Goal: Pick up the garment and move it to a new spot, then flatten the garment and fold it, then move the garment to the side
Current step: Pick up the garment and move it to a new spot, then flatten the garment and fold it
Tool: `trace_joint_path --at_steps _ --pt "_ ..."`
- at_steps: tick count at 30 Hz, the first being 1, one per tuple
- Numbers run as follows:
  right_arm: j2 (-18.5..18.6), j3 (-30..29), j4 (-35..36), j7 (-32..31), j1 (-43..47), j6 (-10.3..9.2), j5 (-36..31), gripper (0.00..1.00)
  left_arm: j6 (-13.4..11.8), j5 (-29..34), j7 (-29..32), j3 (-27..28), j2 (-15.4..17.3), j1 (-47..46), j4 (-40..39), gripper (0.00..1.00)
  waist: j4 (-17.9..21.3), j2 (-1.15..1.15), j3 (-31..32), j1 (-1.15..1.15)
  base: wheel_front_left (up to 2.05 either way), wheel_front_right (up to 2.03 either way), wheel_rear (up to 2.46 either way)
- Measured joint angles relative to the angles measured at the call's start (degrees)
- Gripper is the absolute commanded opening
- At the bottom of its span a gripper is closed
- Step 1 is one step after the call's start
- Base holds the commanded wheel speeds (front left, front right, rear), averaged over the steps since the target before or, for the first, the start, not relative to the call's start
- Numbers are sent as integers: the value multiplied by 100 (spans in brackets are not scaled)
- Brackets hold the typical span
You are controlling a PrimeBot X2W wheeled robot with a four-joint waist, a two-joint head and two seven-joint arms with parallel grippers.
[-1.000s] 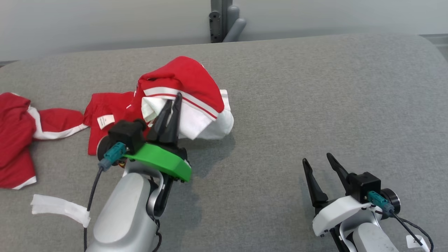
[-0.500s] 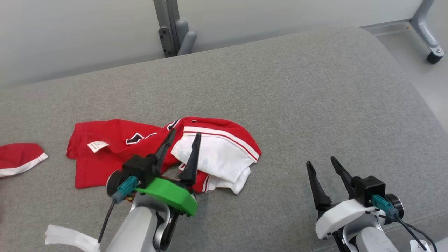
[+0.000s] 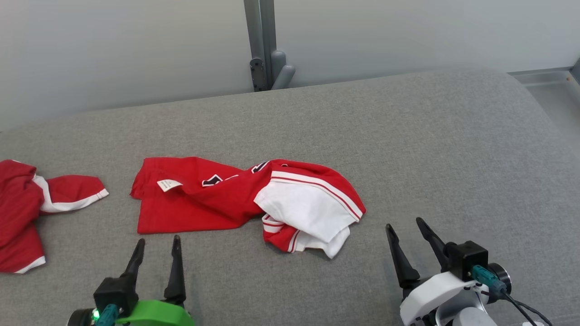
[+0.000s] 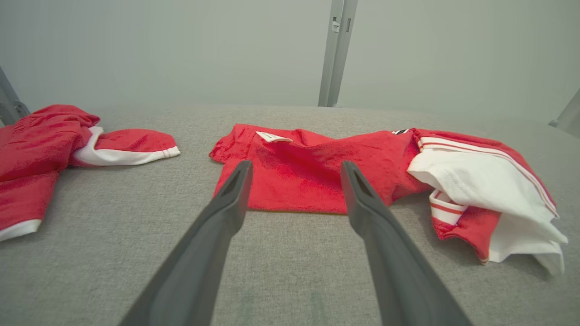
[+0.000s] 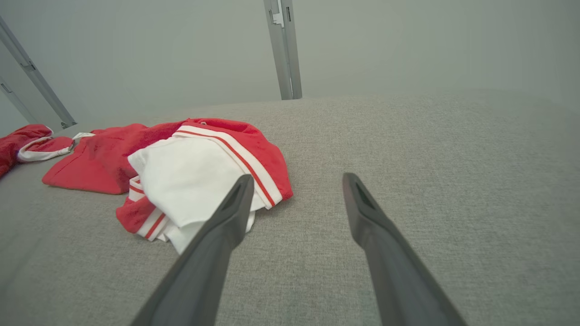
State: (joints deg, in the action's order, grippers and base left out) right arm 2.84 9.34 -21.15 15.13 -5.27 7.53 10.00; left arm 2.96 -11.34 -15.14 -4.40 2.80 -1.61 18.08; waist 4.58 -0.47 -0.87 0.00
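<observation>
Found the garment [image 3: 195, 208] bunched mid-frame, its long way running left to right, just above the empty, wide-apart left gripper [image 3: 158, 240] at lower left, with the right gripper [image 3: 403, 223], also apart and empty, a bit farther off its white end.

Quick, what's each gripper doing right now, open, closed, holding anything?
Left gripper: open, holding nothing; the red garment lies just ahead of it.
Right gripper: open, holding nothing.
</observation>
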Motion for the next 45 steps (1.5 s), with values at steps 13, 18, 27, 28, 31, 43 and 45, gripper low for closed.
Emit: trace_joint_path --at_steps 13,18,27,28,31,43,45 --pt "4 633 -159 0 -70 0 -199 100 -18 -26 0 -152 0 460 -225 100 -520 0 -51 0 0 0 0" --pt "142 839 -393 0 -424 -1 -525 100 8 -145 -1 -345 0 278 -216 100 -759 0 -248 0 0 0 0" --pt "161 884 -897 0 -811 0 -1126 100 14 -123 0 -503 1 105 -152 100 -1231 0 -576 0 0 0 0" --pt "155 875 -945 0 -817 0 -1162 100 13 -136 0 -501 1 105 -145 100 -1266 0 -611 0 0 0 0" --pt "163 866 -1046 0 -817 0 -1330 100 3 -177 0 -520 1 103 -141 100 -1343 0 -703 0 0 0 0" --pt "145 571 -1015 0 -944 0 -1493 0 0 -205 0 -689 0 -29 -165 100 -1314 0 -851 0 0 0 0" --pt "140 495 -953 0 -939 0 -1460 0 0 -214 0 -686 0 -30 -163 100 -1283 0 -847 0 0 0 0"
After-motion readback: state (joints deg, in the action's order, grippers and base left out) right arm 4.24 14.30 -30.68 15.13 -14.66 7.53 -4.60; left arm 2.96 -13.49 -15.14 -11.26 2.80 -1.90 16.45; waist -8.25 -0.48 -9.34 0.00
